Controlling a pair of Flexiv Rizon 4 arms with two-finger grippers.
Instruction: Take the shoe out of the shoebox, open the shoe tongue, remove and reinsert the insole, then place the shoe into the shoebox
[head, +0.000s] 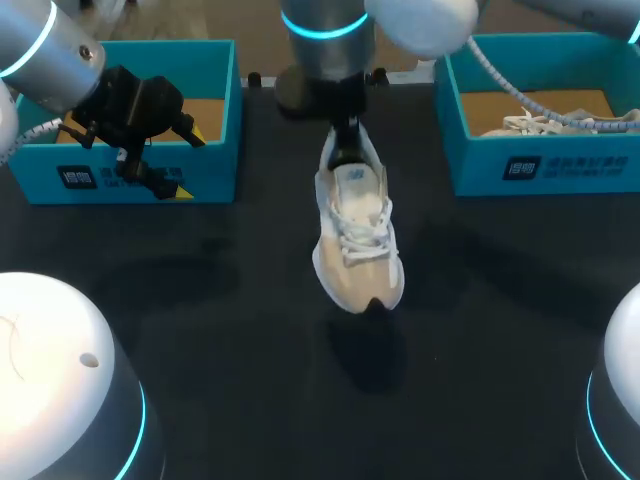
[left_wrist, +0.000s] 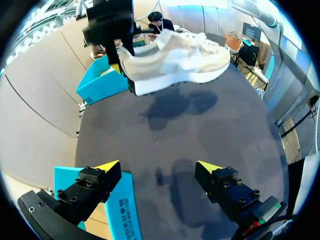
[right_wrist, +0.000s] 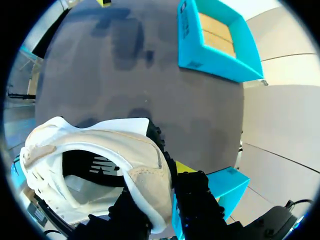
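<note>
Dark table (head: 230, 320); apparently a second pale shoe (head: 525, 124) far right.

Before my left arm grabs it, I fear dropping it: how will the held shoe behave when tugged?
Probably light: the shoe hangs clear of the table from a heel pinch alone. The upper looks soft, so it may twist in the jaws. Held at one end, it would likely swing.

Overhead plus wrist close-ups; common shoe (head: 357, 232), apparently

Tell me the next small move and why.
Probably carry the shoe right, toward the right shoebox: the right gripper holds it by the heel in mid-air, and the left gripper hangs open, well apart from it, not at the tongue.
</note>
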